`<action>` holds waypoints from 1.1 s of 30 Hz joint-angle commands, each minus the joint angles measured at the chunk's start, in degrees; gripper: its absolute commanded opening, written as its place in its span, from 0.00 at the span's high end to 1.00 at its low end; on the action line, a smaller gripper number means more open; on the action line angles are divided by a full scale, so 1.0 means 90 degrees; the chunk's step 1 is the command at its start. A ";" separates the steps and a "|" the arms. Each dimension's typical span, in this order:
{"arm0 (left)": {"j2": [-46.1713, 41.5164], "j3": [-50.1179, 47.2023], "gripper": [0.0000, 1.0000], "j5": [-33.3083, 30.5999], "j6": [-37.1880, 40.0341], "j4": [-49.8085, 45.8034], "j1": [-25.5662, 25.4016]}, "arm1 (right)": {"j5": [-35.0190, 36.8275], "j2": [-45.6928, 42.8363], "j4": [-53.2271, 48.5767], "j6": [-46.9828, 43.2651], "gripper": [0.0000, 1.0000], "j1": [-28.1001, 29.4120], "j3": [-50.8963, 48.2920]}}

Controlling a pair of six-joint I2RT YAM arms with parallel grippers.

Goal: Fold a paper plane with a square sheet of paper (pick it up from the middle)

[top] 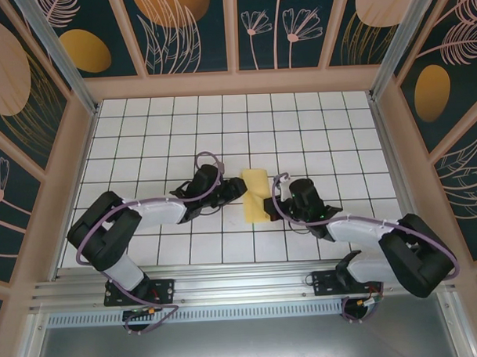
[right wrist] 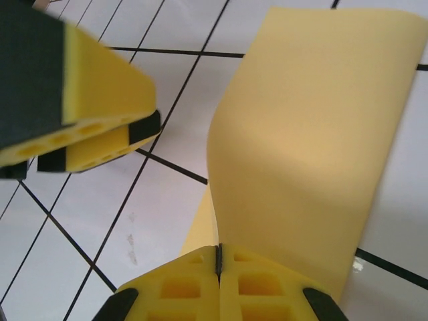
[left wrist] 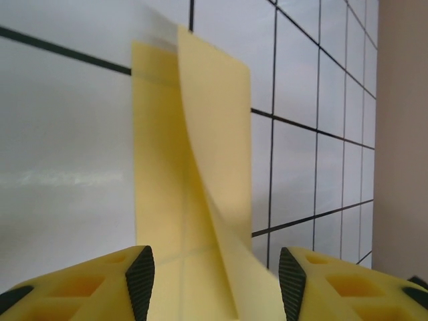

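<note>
The left gripper (top: 237,190) hovers low over the table (top: 299,129), just to the left of the sheet of paper (top: 255,195). Its fingers stand apart. In its wrist view the yellow strip runs between them and touches neither pad.

The sheet of paper sits near the middle of the table, between the two arms, as a narrow folded strip. Its long axis points away from the robot. One layer lies flat on the tiles, and the other curls upward along the right side.

The right gripper (top: 275,194) presses against the strip's right edge. Its fingers are together, apparently pinching the near corner of the raised flap, which rises from their seam in the right wrist view.

Both hands are about equally near. Any next crease seems to depend on that lifted flap being carried leftward across the strip's long axis, toward the open left hand.
</note>
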 commanded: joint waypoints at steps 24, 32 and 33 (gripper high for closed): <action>-0.1127 -0.0738 0.56 -0.0902 -0.0057 -0.0459 -0.0015 | -0.0104 0.0475 0.0976 0.3718 1.00 0.0040 0.0023; -0.1370 -0.0840 0.56 -0.0954 -0.0085 -0.0525 -0.0016 | 0.0630 0.0146 0.0852 0.4169 1.00 0.0579 0.0303; -0.1392 -0.0851 0.56 -0.0938 -0.0093 -0.0531 -0.0008 | 0.0680 0.0042 0.0681 0.4111 1.00 0.0579 0.0392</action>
